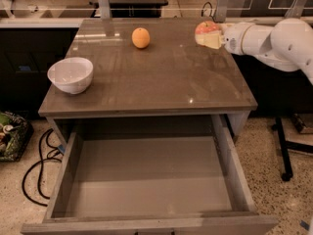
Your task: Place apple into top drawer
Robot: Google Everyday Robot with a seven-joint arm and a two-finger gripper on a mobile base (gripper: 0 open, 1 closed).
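Far back at the right edge of the bench (146, 82), the gripper (210, 36) has its jaws clasped on the apple (206, 27). Below, the top drawer (146, 180) stands pulled open with nothing in it. The grasp looks done, while the carry and release remain.
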